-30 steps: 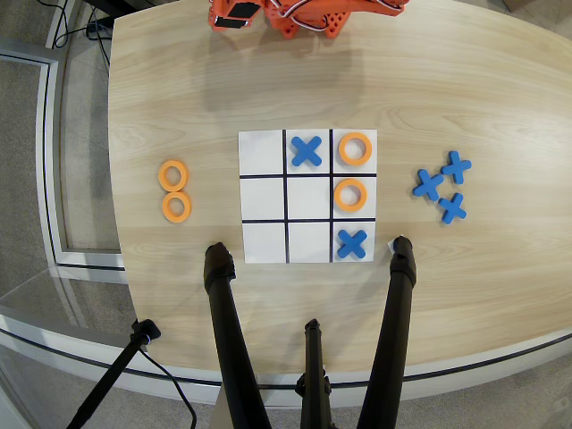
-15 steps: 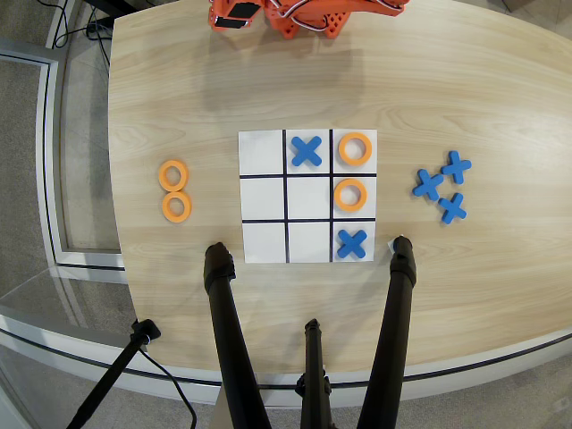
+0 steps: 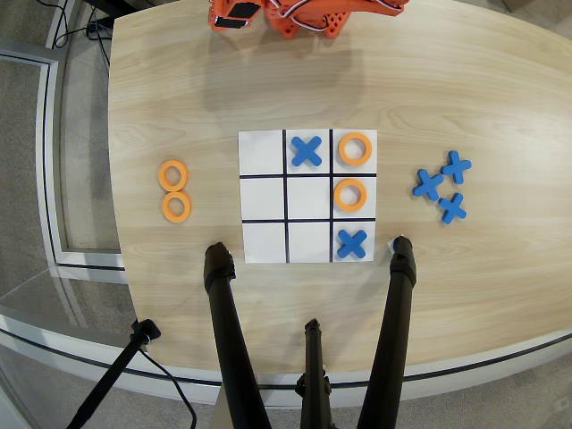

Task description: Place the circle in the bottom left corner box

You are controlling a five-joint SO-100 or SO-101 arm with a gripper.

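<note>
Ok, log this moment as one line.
arm: at top edge, pincer out of view | spare rings: two, left of board | bottom-left cell: empty | board: two rings, two crosses | loose crosses: three, right

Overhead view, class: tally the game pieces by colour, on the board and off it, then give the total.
Orange rings: 4, two on the board, two left of it
Blue crosses: 5, two on the board, three right of it
Total: 9
</note>
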